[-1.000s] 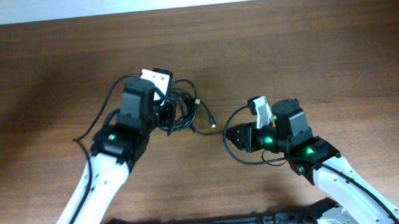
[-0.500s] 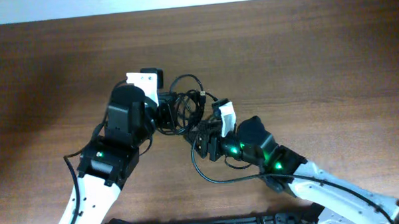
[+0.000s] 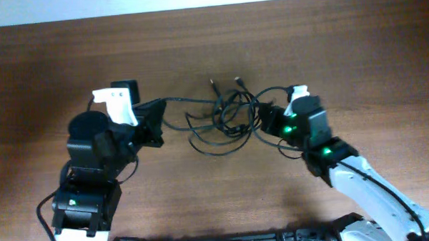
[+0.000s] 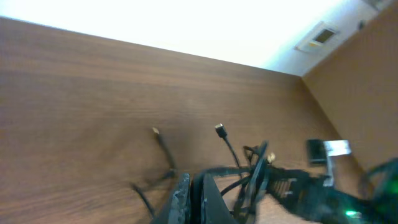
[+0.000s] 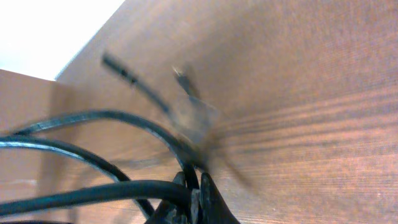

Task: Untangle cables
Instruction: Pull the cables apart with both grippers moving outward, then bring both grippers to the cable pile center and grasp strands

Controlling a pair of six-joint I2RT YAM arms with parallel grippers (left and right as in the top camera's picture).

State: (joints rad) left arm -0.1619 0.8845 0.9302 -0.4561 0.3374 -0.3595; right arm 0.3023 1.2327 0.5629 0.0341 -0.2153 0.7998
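The left gripper [image 4: 191,188] is clenched on 1 thin black cord; the right gripper [image 5: 194,194] pinches glossy, round black cords. The cables [image 3: 225,119] form a loose looped tangle strung between both grippers at mid-table, 2 small plug ends [image 3: 213,83] pointing away; underneath, the matte brown wood-grain table [image 3: 355,51].

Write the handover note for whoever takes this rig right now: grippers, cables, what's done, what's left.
Left gripper: shut on a strand at the left side of the cables.
Right gripper: shut on strands at their right side.
Cables: one loose tangle at the middle of the table, stretched between the two grippers; two plug ends point toward the far edge.
Done: both sides gripped, bundle drawn out into open loops.
Left: loops cross in the middle and no cord lies separate; work them apart and lay each out.
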